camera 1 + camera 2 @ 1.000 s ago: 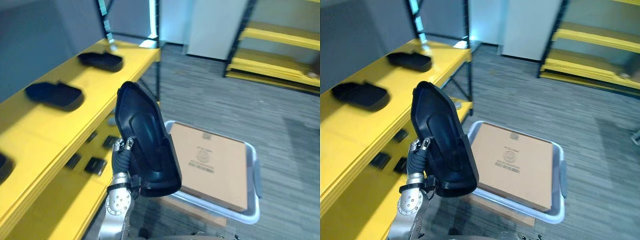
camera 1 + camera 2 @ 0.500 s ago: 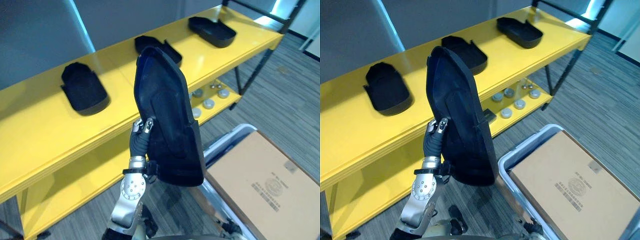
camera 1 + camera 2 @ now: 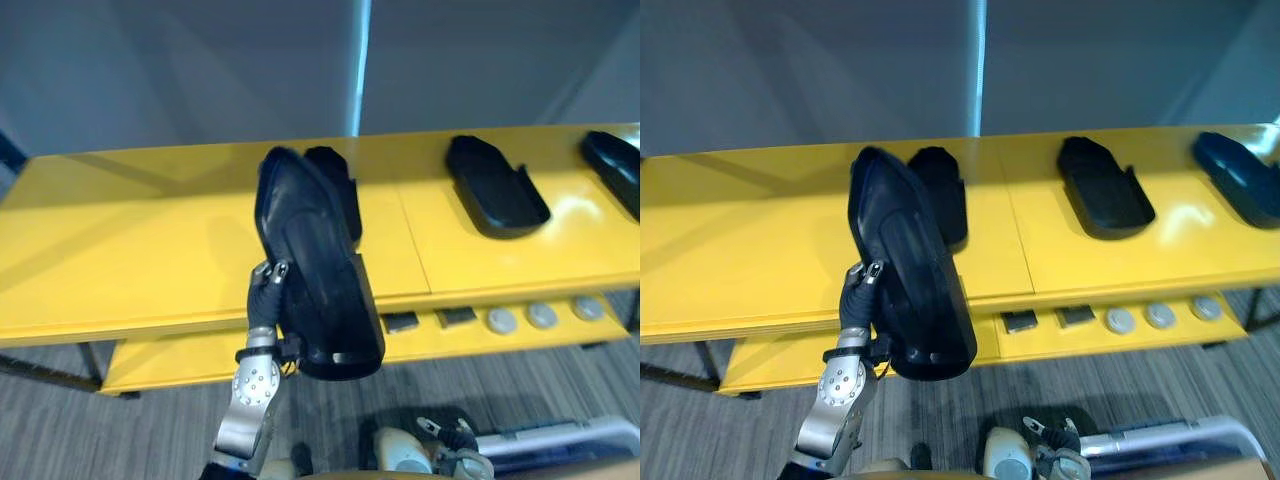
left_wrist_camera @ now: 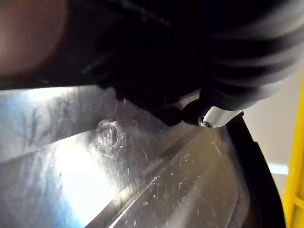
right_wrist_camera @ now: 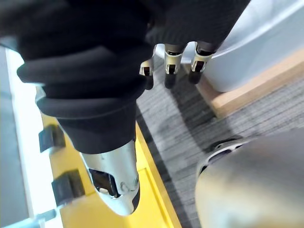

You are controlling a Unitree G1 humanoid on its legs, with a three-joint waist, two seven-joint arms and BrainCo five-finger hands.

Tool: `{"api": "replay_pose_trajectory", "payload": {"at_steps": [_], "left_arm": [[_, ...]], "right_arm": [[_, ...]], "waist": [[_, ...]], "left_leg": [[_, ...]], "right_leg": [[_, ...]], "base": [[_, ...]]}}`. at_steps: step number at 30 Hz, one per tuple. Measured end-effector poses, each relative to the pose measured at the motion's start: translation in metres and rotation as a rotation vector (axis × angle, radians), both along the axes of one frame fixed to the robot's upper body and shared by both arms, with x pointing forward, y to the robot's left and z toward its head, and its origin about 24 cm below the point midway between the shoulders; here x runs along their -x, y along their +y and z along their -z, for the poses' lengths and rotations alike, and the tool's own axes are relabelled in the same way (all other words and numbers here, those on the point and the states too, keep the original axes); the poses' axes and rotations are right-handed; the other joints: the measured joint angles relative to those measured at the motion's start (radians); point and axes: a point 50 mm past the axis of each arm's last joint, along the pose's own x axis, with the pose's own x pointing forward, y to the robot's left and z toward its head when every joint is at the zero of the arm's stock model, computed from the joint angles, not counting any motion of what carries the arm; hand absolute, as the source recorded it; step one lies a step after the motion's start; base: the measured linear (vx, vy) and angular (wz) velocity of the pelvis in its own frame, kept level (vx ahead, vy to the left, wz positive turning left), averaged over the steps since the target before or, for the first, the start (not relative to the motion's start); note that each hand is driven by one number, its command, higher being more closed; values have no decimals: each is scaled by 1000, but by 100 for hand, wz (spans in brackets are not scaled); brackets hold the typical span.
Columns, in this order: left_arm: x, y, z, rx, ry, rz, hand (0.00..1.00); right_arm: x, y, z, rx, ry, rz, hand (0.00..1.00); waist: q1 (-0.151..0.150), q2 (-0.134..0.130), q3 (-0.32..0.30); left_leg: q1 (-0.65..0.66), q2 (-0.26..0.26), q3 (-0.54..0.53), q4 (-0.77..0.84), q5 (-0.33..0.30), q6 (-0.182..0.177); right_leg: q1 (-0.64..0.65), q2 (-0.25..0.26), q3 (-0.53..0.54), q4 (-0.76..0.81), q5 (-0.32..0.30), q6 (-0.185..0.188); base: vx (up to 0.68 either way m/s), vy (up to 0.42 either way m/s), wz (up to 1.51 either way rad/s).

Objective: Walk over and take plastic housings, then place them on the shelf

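place: storeroom | yellow shelf rack point(image 3: 130, 260) | black plastic housings point(image 3: 495, 190) | small parts point(image 3: 500, 321) below

Nothing legible anywhere; the upright plastic housing point(image 3: 315, 270) shows plain black; the yellow shelf point(image 3: 130, 260) plain paint; the other housings point(image 3: 495, 190) lying on it, no readable mark.

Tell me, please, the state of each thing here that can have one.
left hand: shut on the held housing.
held housing: on end, in the left hand.
right hand: open, holding nothing.
middle housing: lying flat on the shelf, hollow side up.
right housing: lying flat on the shelf.
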Motion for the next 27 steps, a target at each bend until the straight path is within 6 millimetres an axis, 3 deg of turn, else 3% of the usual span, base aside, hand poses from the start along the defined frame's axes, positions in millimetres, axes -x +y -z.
{"api": "replay_pose_trajectory", "payload": {"at_steps": [2,12,14,15,16,17,19,21,22,24,25,27], "left_arm": [[0,-1,0,2,-1,13,100],[1,-2,0,6,-1,21,100],[0,-3,-3,7,-14,25,100],[0,-2,-3,3,-16,29,100],[0,-1,-3,-3,-16,30,100],[0,-1,-3,-3,-15,30,100],[0,0,-2,-7,-13,39,100],[0,-1,-2,-1,-13,43,100],[0,0,-2,14,-12,41,100],[0,-2,-1,36,-7,41,100],[-2,-2,-2,38,-9,46,100],[-3,7,-3,-4,-24,34,100]], "right_arm": [[0,1,-1,0,-13,4,0],[13,5,3,-15,22,29,0],[14,5,4,-15,25,28,0],[15,4,5,-14,34,27,0],[18,2,7,-11,54,27,0],[18,2,7,-12,60,26,0],[26,-7,10,9,104,23,0],[32,-12,12,19,139,27,0],[36,-12,13,24,155,34,0],[40,-16,13,33,162,41,0],[40,-19,13,38,169,40,0],[42,-11,15,15,173,49,0]], "waist": [[15,-1,-1],[14,-21,-14],[16,-22,-12],[16,-21,-12],[14,-28,-11],[12,-34,-9],[-4,-57,-1],[-25,-53,-3],[-40,-48,-6],[-40,-19,-22],[-41,-12,-41],[-37,-45,-43]], "left_leg": [[28,5,9,-21,1,-2],[5,-8,-2,15,0,-4],[-39,16,51,82,-36,-35],[-75,64,126,154,-72,-26],[-110,119,176,236,-99,17],[-125,140,186,270,-106,29],[-165,210,164,343,-109,33],[-186,237,96,335,-100,18],[-202,242,4,307,-80,-14],[-200,246,-83,240,-37,-56],[-209,216,-98,263,-61,-138],[-238,169,-49,347,-122,-100]], "right_leg": [[32,11,-3,-28,0,0],[99,-6,-60,-107,19,16],[92,-16,-85,-117,27,12],[85,-18,-99,-118,27,11],[76,-31,-107,-112,27,11],[74,-42,-107,-111,27,15],[73,-107,-107,-115,37,55],[72,-146,-106,-114,48,92],[71,-181,-95,-120,68,138],[67,-197,-73,-146,100,191],[66,-237,-48,-176,147,248],[47,-294,-16,-205,219,215]], "base": [[90,-45,3],[15,33,18],[-47,53,38],[-87,98,32],[-76,114,28],[-42,178,23],[-2,339,26],[51,490,20],[64,532,-8],[67,535,-28],[99,625,-33],[72,704,-52]]}}
